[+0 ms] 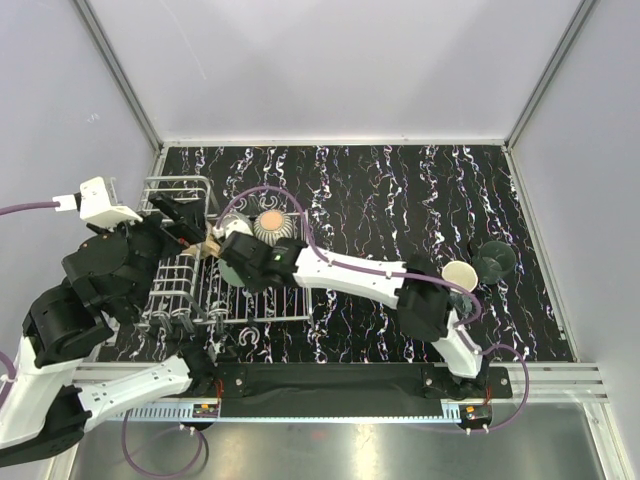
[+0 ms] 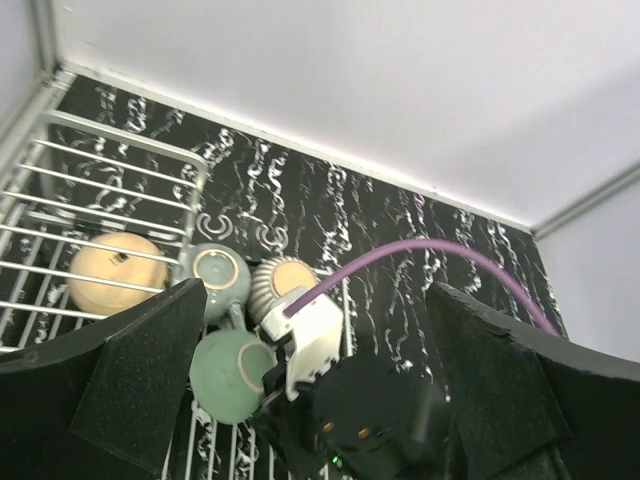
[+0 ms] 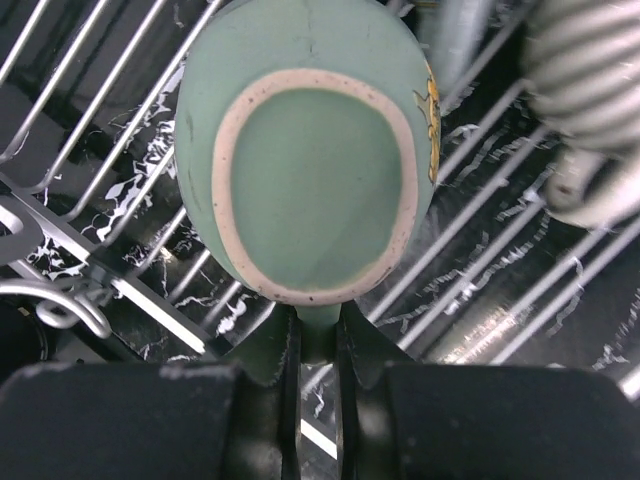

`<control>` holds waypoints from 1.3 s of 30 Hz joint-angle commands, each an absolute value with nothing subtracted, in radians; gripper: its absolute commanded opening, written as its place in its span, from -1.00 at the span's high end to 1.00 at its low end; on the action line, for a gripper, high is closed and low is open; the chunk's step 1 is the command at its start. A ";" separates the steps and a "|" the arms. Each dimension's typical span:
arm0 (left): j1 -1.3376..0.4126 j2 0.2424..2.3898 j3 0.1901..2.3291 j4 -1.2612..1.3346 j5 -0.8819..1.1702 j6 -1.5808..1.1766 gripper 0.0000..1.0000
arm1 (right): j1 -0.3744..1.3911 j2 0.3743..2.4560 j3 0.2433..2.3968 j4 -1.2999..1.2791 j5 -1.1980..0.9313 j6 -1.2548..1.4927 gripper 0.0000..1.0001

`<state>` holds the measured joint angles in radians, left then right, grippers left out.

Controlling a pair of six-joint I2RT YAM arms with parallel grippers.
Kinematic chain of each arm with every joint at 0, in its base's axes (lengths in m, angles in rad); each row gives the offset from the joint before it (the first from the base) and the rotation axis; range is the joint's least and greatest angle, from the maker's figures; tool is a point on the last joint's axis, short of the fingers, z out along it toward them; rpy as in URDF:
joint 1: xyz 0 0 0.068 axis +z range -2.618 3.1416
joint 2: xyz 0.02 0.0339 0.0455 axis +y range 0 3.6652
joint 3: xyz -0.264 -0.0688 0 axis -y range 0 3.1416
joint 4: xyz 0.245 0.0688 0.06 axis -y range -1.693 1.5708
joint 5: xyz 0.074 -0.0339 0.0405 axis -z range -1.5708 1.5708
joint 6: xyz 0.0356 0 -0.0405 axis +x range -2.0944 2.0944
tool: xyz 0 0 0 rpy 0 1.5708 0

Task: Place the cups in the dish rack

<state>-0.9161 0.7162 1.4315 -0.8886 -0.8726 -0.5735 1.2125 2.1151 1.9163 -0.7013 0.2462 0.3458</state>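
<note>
Mint cup (image 3: 310, 170) hangs by its handle in our clenched right gripper (image 3: 318, 335), over the flat grid of the rack (image 1: 180, 182); our left gripper (image 2: 320, 375) gapes nearby.

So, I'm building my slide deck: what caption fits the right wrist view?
Right pincer shut on the handle of the mint green cup, dish rack wires behind.

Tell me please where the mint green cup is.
At the top view's left, the mint green cup is over the dish rack's flat grid, beside the ribbed cup, its handle pinched in the right claw.
</note>
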 commanded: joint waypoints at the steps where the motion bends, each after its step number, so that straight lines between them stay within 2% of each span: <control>1: -0.919 0.709 1.440 -0.850 -0.948 -0.522 -0.98 | 1.239 2.154 2.025 -0.706 0.278 0.313 1.00; 11: -0.919 0.620 1.365 -0.821 -0.957 -0.572 -0.98 | 1.275 2.281 2.123 -0.689 0.235 0.230 1.00; 19: -0.919 0.637 1.388 -0.848 -0.927 -0.598 -0.98 | 1.281 2.348 2.184 -0.673 0.239 0.252 0.98; 27: -0.919 0.658 1.397 -0.865 -0.894 -0.626 -0.98 | 1.281 2.359 2.169 -0.670 0.244 0.259 0.74; 31: -0.919 0.670 1.402 -0.861 -0.877 -0.635 -0.98 | 1.281 2.324 2.115 -0.647 0.253 0.264 0.50; 32: -0.919 0.676 1.404 -0.861 -0.870 -0.643 -0.98 | 1.281 2.319 2.090 -0.635 0.262 0.267 0.36; 39: -0.919 0.716 1.420 -0.862 -0.827 -0.666 -0.98 | 1.281 2.257 2.000 -0.589 0.267 0.282 0.07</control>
<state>-0.9161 0.6880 1.3808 -0.8906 -0.8589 -0.6388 1.2755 2.3283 2.0312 -0.6197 0.2424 0.2710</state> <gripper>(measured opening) 0.988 0.455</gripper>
